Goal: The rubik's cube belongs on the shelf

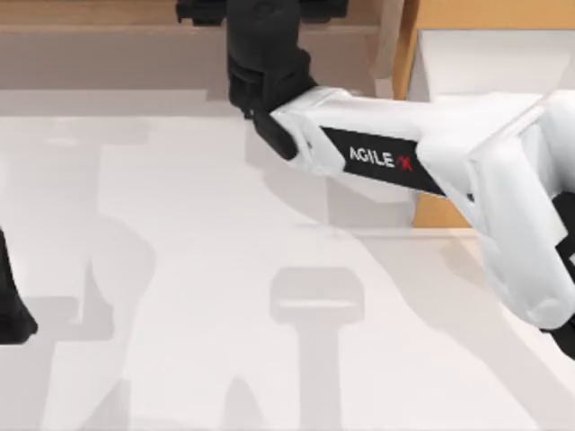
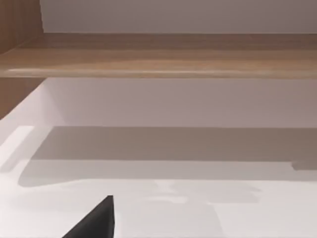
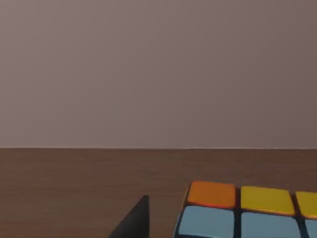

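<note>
While over shelf | right hand by rubik's cube | grip unclear

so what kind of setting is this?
Likely a simulated tabletop test cell: plain white table, long brown wooden shelf, and a white AgileX right arm reaching over the shelf with a multicoloured rubik's cube.

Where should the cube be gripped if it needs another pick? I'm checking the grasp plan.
Judging from the right wrist view, grip the rubik's cube across two opposite flat side faces, coming down from above. It sits flat on the brown shelf, its top face of orange, yellow and pale blue squares level, so its upright sides would suit parallel fingers. The right arm reaches over the shelf.
</note>
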You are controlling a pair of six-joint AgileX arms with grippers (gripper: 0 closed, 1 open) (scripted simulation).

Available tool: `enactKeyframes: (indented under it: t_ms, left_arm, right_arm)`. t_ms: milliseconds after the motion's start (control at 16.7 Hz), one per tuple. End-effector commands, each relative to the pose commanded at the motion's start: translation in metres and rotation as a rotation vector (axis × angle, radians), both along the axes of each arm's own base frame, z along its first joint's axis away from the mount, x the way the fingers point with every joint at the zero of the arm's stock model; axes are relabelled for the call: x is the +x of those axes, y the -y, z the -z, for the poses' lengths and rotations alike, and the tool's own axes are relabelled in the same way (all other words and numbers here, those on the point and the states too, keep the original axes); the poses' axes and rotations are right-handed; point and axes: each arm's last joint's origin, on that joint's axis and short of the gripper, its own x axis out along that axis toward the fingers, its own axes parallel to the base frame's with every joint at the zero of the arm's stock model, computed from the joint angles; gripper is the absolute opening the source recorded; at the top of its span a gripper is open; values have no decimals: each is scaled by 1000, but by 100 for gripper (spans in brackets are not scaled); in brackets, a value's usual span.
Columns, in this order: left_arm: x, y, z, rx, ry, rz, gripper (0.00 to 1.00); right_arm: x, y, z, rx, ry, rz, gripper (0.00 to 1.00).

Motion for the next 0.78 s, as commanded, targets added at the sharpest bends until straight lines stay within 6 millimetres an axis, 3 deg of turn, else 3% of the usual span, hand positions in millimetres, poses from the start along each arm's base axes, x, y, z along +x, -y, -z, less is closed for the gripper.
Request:
enactKeyframes:
  t_ms: [600,780]
  left_arm:
    - [0,0,0,0,0,0,100]
    - [0,0,0,0,0,0,100]
  right_arm:
    - [-1,-2,0,0,0,-4,100]
    - [-10,-1,-8,-23,29,-29,100]
